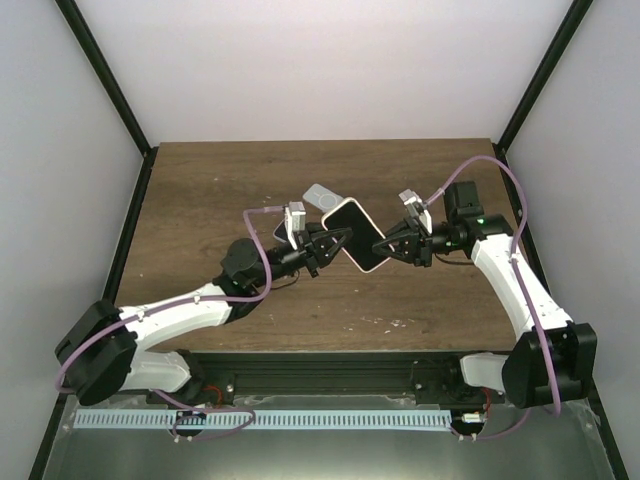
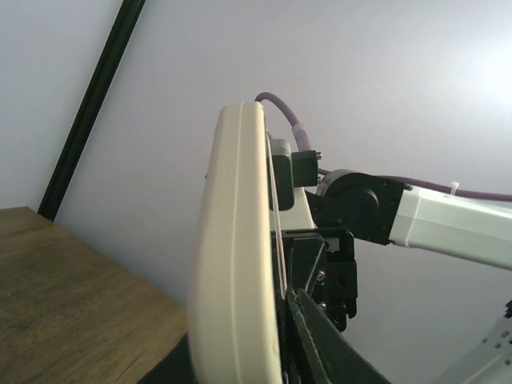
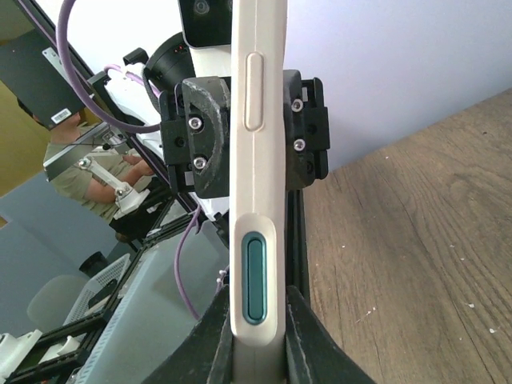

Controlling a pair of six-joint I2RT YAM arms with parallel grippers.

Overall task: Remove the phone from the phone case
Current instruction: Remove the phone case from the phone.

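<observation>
The phone, black screen facing up, sits in a cream case and is held in the air over the table's middle between both grippers. My left gripper is closing on its left end; in the left wrist view the cream edge fills the centre with one black finger against it. My right gripper is shut on its right end, its fingers on both sides of the teal button cover. Above that cover the cream case edge with a raised button cover shows. A pale rounded piece lies on the table beyond the phone.
The brown wooden table lies below the held phone. Black frame posts and white walls enclose it. The metal rail with the arm bases runs along the near edge.
</observation>
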